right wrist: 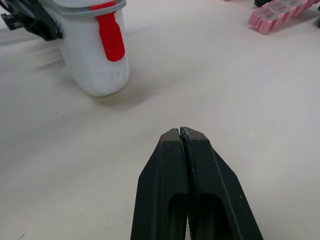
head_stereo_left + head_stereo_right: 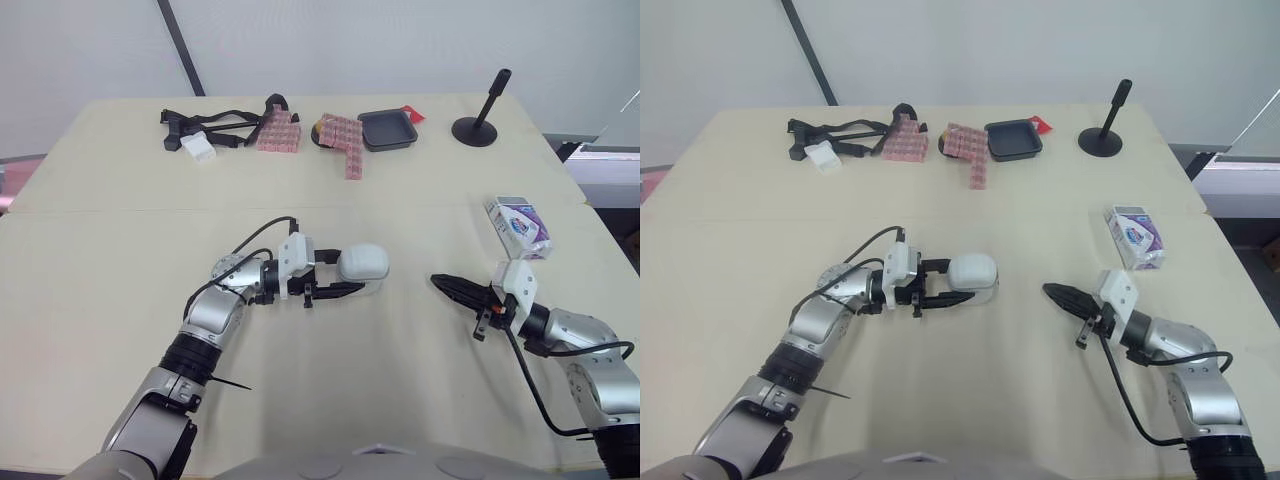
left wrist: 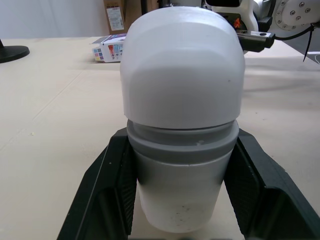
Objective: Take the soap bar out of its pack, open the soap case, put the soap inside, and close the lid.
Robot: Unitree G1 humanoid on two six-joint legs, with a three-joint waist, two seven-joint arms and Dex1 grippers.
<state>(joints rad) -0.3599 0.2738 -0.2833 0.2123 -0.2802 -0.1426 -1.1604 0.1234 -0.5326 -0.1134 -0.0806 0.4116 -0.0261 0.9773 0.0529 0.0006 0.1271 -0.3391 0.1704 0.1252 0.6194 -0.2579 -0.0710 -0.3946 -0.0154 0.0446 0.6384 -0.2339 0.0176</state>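
— Where do we have the case?
— Our left gripper (image 2: 350,275) is clamped on the case (image 2: 363,264), a finger on each side; its lid is on; its red latch (image 1: 111,35) faces our right gripper (image 2: 438,280).
— And that one?
— Fingers pressed together, holding nothing, low over the table (image 2: 400,380); the pack (image 2: 518,226) lies apart, near the table's right edge.

The soap case (image 2: 362,265) rests mid-table (image 2: 100,220). The left gripper (image 2: 348,272) clamps both its sides, so these are blocked. From the case to the right gripper (image 2: 441,282), whose fingers are pressed together, the surface is bare. The soap pack (image 2: 518,227) lies farther on that side. The pink blocks (image 2: 345,142), black tray (image 2: 387,130) and black stand (image 2: 480,118) are well behind the case.
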